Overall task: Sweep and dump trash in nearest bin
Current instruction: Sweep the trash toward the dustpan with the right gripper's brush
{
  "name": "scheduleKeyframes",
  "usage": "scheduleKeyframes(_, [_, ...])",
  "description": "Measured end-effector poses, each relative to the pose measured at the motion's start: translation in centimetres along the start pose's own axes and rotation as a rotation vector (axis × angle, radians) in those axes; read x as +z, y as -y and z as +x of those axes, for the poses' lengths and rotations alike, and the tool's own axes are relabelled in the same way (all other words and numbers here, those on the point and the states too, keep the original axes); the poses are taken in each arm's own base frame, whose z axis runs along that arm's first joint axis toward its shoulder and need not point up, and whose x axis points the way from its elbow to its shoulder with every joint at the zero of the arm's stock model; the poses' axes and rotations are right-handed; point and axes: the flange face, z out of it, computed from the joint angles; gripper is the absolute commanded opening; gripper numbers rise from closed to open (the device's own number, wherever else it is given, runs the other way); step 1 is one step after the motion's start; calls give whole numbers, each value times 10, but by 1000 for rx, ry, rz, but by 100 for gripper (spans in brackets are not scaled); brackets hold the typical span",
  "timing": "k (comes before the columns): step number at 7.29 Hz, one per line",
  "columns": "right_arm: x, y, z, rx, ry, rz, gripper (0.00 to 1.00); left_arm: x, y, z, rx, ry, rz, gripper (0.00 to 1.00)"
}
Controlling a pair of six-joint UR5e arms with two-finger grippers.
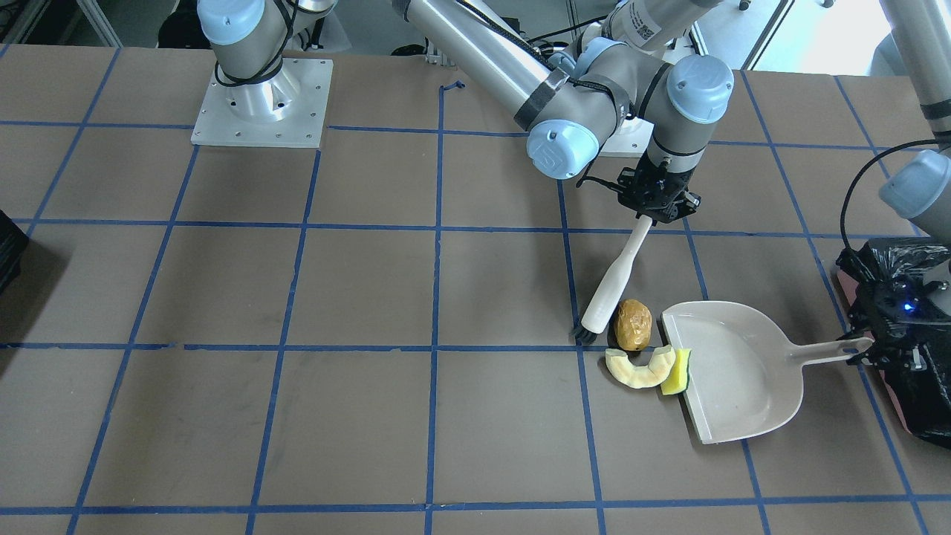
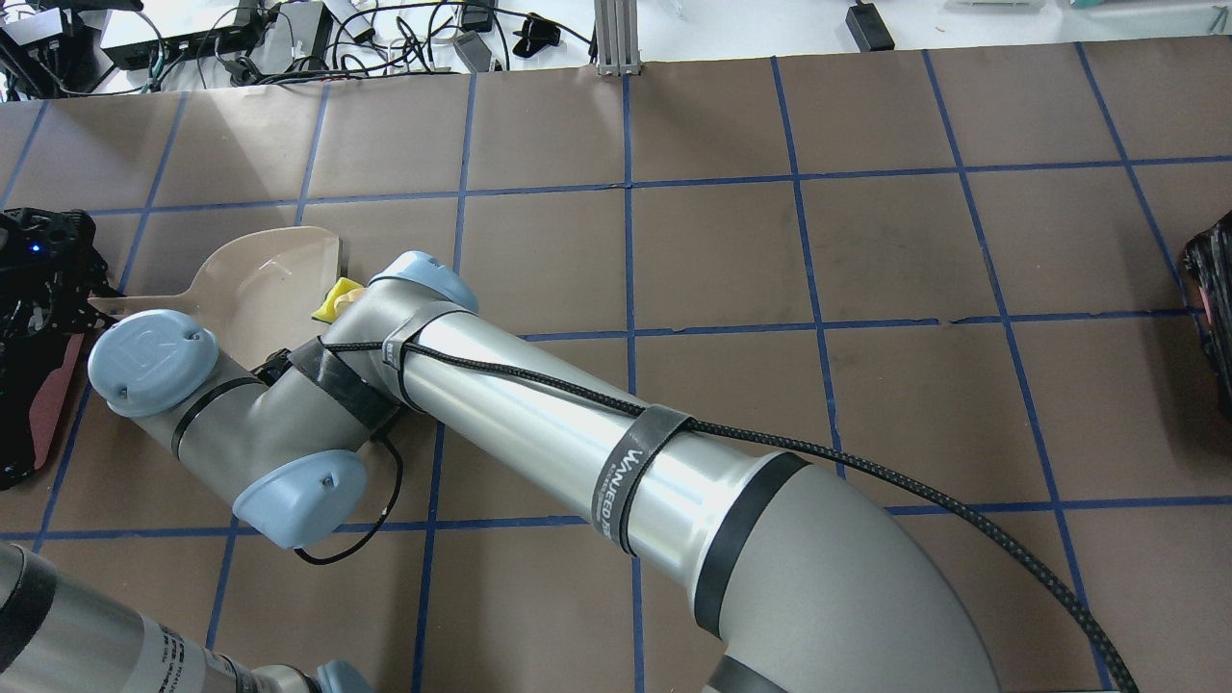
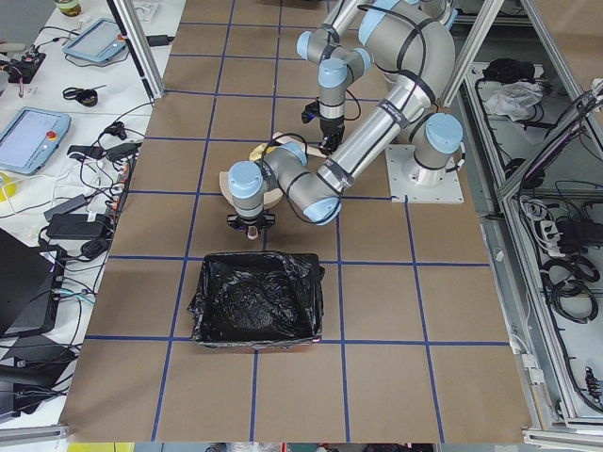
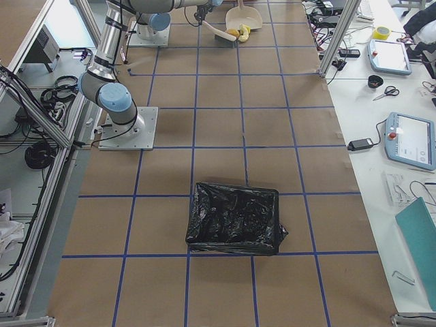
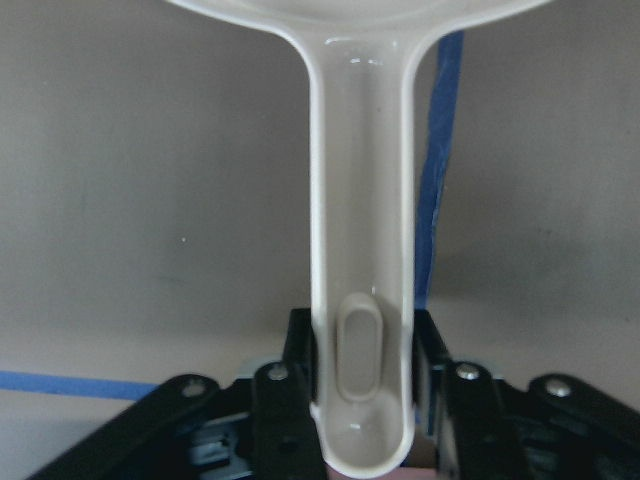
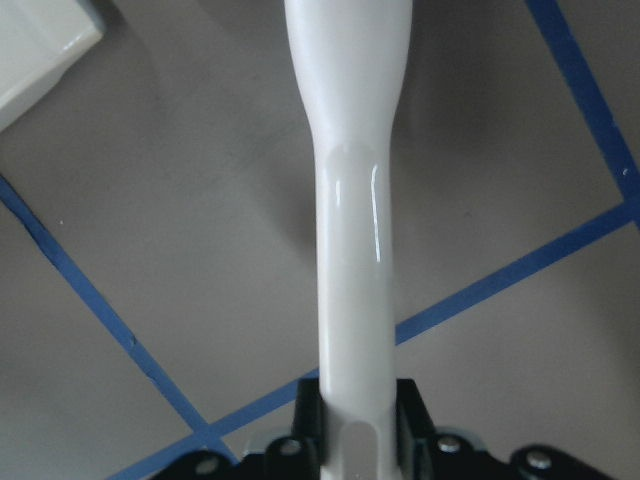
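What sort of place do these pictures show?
Most likely a robotics lab or test cell. Two robot arms are bolted onto a table marked with a blue tape grid, and teach pendants lie on the side benches.

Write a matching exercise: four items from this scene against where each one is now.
1. brush
2. dustpan
3. brown lump
4. yellow wedge

A. against the dustpan's front lip
B. held by the left gripper
C. held by the right gripper
D. lying beside the bristles

Pairs: 1-C, 2-B, 3-D, 4-A.
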Motion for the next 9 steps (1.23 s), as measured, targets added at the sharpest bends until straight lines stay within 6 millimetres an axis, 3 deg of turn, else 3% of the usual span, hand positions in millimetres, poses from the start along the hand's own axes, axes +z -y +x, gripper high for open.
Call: scheduleKeyframes(9, [-7,0,0,0,5,-4,0,-10,47,-21,112,-77,-271,0])
